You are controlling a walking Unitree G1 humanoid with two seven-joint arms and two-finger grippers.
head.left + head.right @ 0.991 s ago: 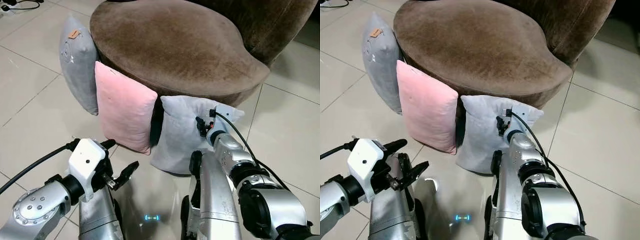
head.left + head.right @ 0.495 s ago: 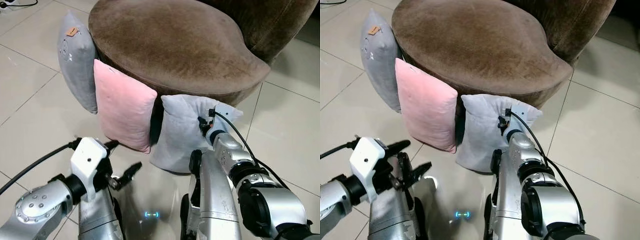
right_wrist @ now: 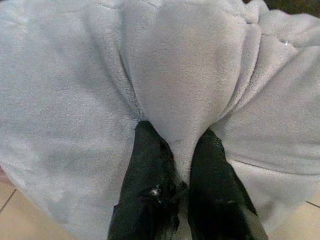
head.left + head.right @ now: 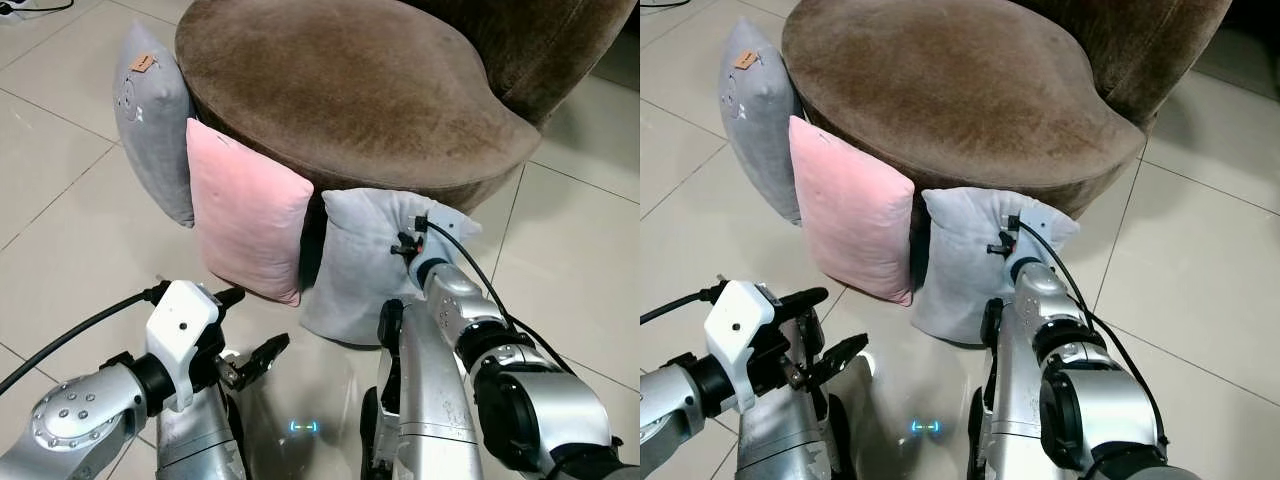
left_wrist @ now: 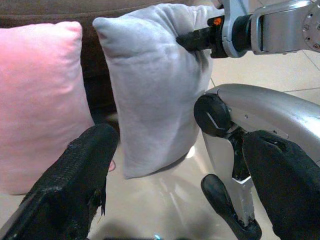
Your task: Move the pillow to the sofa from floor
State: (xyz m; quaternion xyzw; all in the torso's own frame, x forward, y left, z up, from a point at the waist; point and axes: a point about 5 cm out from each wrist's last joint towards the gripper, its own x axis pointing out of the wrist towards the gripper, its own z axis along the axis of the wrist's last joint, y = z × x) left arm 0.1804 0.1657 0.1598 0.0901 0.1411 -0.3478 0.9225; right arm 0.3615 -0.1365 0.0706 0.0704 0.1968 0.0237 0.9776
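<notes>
Right gripper [image 3: 175,145] — seemingly pinching pillow [image 4: 360,260]

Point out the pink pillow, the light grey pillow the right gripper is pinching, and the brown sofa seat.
pink pillow [image 4: 250,215], left eye view, middle of its front face.
light grey pillow [image 4: 355,270], left eye view, bare front face left of the arm.
brown sofa seat [image 4: 340,90], left eye view, centre of the cushion top.

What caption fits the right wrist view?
Right gripper pinching a fold of the pale grey plush pillow between its two black fingers.
</notes>
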